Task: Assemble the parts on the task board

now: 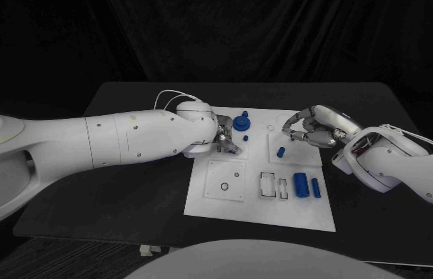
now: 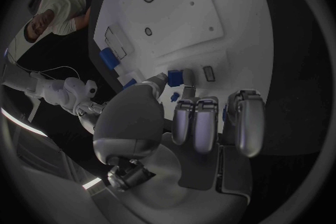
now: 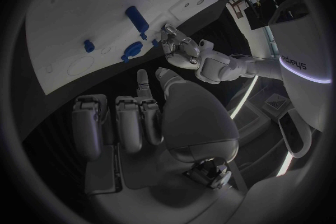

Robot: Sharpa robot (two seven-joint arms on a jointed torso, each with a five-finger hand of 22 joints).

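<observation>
Black cloth hangs behind a black bench (image 1: pixel 135 197) in the head view, and a white task board (image 1: pixel 261 213) lies in the middle of the frame, reaching from centre down toward lower centre. The left hand (image 1: pixel 226 139) comes from the left of the frame and sits over the board's upper left part, its fingers bent downward close to a small blue piece (image 1: pixel 245 137); whether they touch it cannot be told. Just above it a blue knob (image 1: pixel 241 122) stands upright on the board. The right hand (image 1: pixel 311 129) comes from the right and hovers at the board's upper right edge, fingers curled inward around nothing visible. Below it a small blue peg (image 1: pixel 281 152) lies on the board, and in the lower right part two blue cylinders (image 1: pixel 300 184) lie side by side, next to a rectangular slot (image 1: pixel 269 184). In the left wrist view the left hand (image 2: pixel 196 123) fills the lower centre, its fingers (image 2: pixel 204 123) held together and bent forward over the white board (image 2: pixel 210 11), with a small blue piece between the tips of the thumb and index finger. In the right wrist view the right hand (image 3: pixel 140 123) rises from the lower centre, fingers (image 3: pixel 129 123) partly curled and empty, above the board (image 3: pixel 77 17), where a blue cylinder (image 3: pixel 136 18) and smaller blue pieces (image 3: pixel 131 49) lie in the upper left of the circle; the other hand (image 3: pixel 178 47) reaches in just right of them.
</observation>
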